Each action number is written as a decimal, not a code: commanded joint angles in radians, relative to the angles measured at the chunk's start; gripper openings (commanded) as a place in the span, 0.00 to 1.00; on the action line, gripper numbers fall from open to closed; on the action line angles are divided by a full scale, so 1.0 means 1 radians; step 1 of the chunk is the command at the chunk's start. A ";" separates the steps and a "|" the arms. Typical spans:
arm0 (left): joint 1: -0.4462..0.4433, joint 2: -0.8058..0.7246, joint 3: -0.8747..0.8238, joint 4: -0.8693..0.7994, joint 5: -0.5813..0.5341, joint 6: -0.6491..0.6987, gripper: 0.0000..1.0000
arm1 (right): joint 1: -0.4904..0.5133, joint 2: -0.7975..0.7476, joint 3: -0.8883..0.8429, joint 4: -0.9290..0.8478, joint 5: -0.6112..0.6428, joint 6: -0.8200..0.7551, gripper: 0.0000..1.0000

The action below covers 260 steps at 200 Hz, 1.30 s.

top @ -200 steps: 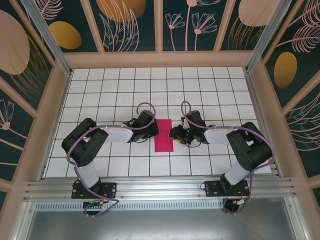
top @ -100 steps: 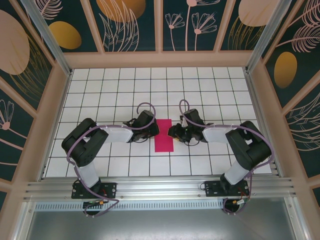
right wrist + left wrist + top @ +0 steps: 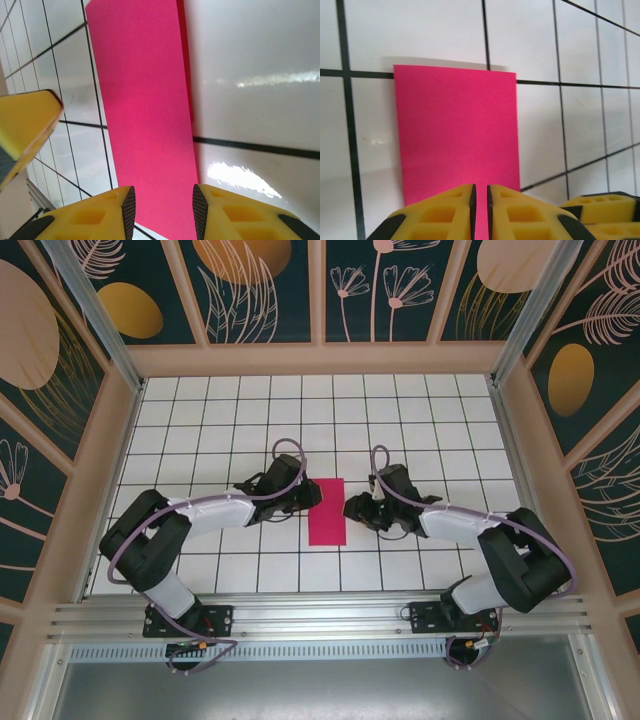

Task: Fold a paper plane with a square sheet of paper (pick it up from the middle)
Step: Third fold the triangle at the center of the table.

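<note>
White gridded table (image 3: 200,420), seemingly floral walls (image 3: 260,290)

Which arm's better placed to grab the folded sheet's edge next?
Right, likely: the right end effector is open, with the folded pink paper lying in line between its fingers. The left end effector sits nearly shut over the paper's other side.

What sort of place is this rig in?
Likely an enclosed lab robot cell: white gridded table, printed wall panels boxing it in, and the left arm and right arm bolted to an aluminium rail at the near edge.
</note>
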 commanded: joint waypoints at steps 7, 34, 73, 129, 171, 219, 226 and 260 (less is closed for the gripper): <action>-0.022 0.001 -0.045 -0.020 0.063 -0.010 0.17 | 0.030 -0.033 -0.036 -0.009 -0.001 0.041 0.40; -0.032 0.041 -0.046 -0.020 0.073 -0.009 0.14 | 0.051 -0.022 -0.040 -0.005 -0.001 0.055 0.40; -0.037 0.072 -0.049 -0.042 0.065 0.007 0.14 | 0.067 -0.002 -0.034 -0.004 0.000 0.059 0.40; -0.037 0.023 -0.068 -0.032 0.054 0.026 0.17 | 0.074 0.029 -0.018 0.009 -0.011 0.054 0.40; -0.035 0.015 -0.078 -0.037 0.034 0.028 0.18 | 0.076 0.037 -0.009 0.013 -0.015 0.050 0.40; -0.036 0.003 -0.092 -0.042 0.005 0.028 0.18 | 0.076 0.043 -0.002 0.012 -0.011 0.048 0.40; -0.036 0.006 -0.093 -0.043 0.002 0.030 0.17 | 0.076 0.045 -0.002 0.013 -0.009 0.047 0.40; -0.037 0.050 -0.093 -0.036 0.011 0.034 0.16 | 0.077 0.056 0.003 0.027 -0.014 0.053 0.41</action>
